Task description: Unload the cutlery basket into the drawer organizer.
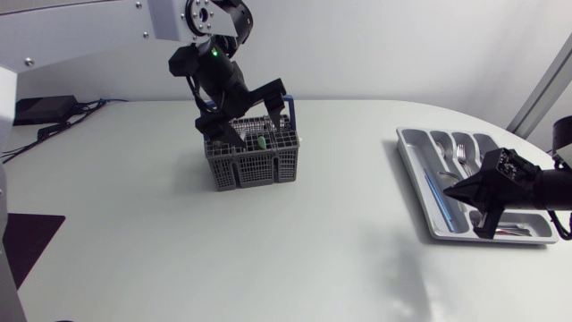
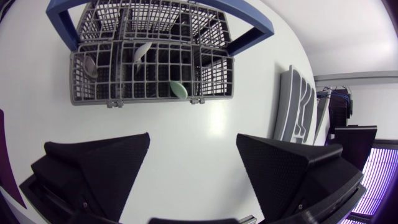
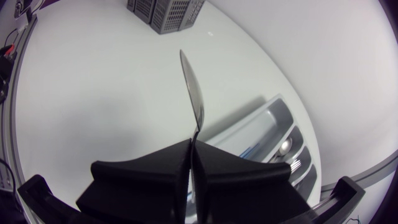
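Pointing toward the basket (image 3: 165, 9), spoon (image 3: 194, 93) lengthwise in clamped right jaws; left jaws agape.

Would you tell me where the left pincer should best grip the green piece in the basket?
Probably its green end, the only part showing above the basket's grid; the rest is hidden in its compartment. Bring the open left pincer straight down from above, as the basket walls close off every side.

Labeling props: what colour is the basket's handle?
Blue; the handle shows best in left wrist view.
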You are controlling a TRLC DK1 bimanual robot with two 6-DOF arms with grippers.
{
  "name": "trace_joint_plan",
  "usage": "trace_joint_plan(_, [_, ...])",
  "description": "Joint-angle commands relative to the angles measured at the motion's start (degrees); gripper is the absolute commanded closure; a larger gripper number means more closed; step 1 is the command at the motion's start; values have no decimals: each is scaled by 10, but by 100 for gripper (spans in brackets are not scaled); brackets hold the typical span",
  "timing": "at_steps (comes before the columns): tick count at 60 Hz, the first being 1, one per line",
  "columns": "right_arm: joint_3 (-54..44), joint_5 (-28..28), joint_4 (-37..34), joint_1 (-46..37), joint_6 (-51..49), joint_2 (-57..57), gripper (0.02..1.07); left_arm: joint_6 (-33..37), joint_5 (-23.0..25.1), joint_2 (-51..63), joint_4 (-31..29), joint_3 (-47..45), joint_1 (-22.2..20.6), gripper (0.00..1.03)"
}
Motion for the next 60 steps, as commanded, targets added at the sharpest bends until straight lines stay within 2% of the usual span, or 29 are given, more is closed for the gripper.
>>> trace_joint_plan(1, [30, -9, -18, -41, -82, 45, 102, -19, -12, 23, -11, 25, -8, 6])
trace_joint_plan(11, [62, -5, -23, -110, -171, 109, 102, -31, -55, 35, -10, 41, -22, 6])
trace_joint_plan(24, [90, 16, -22, -156, -230, 164, 101, -40, -81, 42, -6, 47, -32, 6])
trace_joint_plan(46, [77, 67, 35, -201, -305, 200, 100, -52, -117, 48, 0, 46, -40, 6])
trace_joint_plan(48, [73, 70, 42, -204, -310, 199, 95, -52, -120, 48, 0, 46, -40, 6])
trace_joint_plan(54, [52, 87, 76, -215, -321, 194, 65, -54, -129, 52, 2, 46, -44, 6])
trace_joint_plan(56, [45, 89, 83, -218, -321, 190, 51, -56, -131, 54, 4, 46, -45, 6])
trace_joint_plan(60, [41, 89, 83, -222, -321, 182, 36, -60, -145, 55, 4, 50, -46, 6])
